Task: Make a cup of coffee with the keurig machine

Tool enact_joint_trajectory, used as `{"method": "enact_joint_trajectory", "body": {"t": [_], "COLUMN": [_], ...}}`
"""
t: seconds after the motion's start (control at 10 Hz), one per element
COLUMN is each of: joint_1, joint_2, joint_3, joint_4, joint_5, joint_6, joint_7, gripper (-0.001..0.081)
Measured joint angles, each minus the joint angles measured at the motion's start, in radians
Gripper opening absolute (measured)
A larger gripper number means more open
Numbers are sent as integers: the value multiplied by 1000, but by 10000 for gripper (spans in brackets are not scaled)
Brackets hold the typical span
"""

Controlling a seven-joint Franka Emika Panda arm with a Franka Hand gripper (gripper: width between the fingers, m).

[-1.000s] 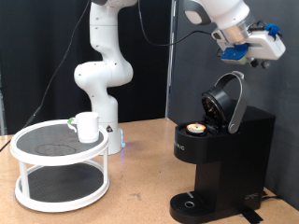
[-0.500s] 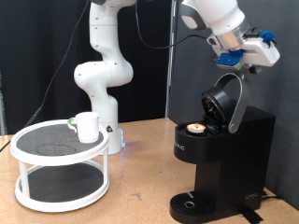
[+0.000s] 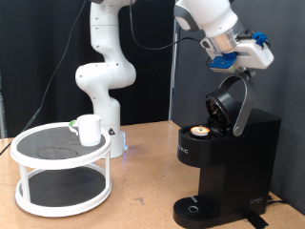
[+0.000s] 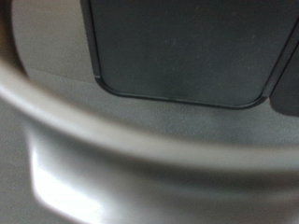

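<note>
The keurig machine (image 3: 227,157) stands on the table (image 3: 143,205), lid (image 3: 232,103) raised, a pod (image 3: 200,131) seated in its chamber. The pincer (image 3: 238,54) has shifted from 2 o'clock of the lid towards 12 o'clock, closing on it; finger spread cannot be determined. The cup (image 3: 89,129) rests on the white stand (image 3: 62,167), at 9 o'clock.

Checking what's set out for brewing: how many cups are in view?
1. The cup stands on the top tier of the white two-tier stand, at the exterior view's left, far from the keurig machine. The stand's lower tier shows none, though its back is partly hidden.
</note>
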Motion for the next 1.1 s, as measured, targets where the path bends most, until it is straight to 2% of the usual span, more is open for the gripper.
{"method": "enact_joint_trajectory", "body": {"t": [0.4,1.1], "joint_1": [-21,-115], "joint_2": [-49,-87], "joint_3": [-13,-61], "joint_4": [-47,-79], "joint_5": [0,-112], "joint_6": [10,-8], "joint_7": [-5,61], "gripper": [0,0]}}
